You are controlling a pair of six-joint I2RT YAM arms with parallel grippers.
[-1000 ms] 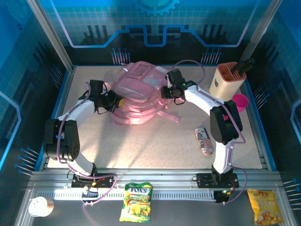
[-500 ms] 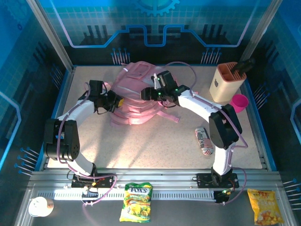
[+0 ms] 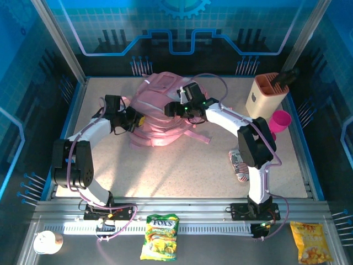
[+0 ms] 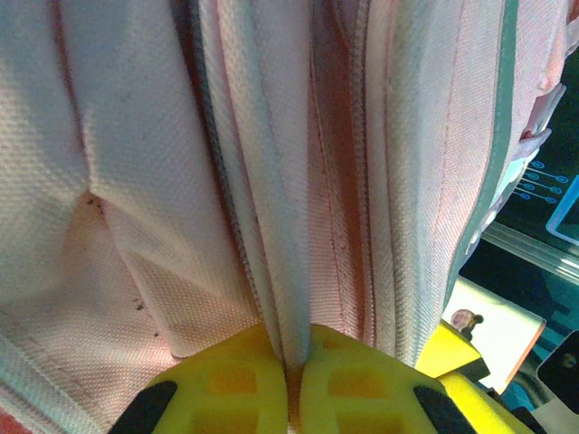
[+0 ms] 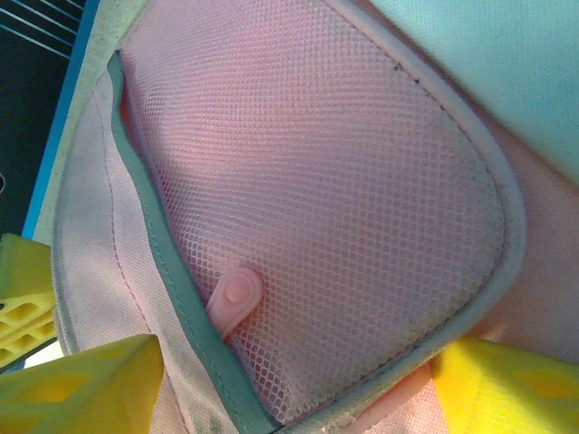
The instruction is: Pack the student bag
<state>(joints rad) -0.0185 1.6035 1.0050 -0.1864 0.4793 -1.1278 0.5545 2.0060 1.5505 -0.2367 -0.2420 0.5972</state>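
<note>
The left gripper (image 4: 294,366) is pressed together on a narrow fold of pink cloth next to a zip seam, and nothing but the fabric is seen between its yellow pads (image 4: 226,384). The right gripper (image 5: 289,398) is spread wide, and a mesh pocket (image 5: 317,181) edged with pale trim and a small pink tab (image 5: 237,294) are framed between its fingers without being gripped. From above, the left gripper is placed at the left flank of the student bag (image 3: 160,91), and the right gripper is held over its upper middle. The bag is slumped on its side towards the far centre of the table (image 3: 182,171). A patterned can (image 3: 240,164) is left well apart on the right. Trouble is most likely to come from the thin pinch: the fold could be lost if the bag is tugged from the other side, and the bag would then be dragged rather than opened. The mesh or trim could also be caught by the open fingers in place of a zip pull, so the pocket would be stretched or snagged.
</note>
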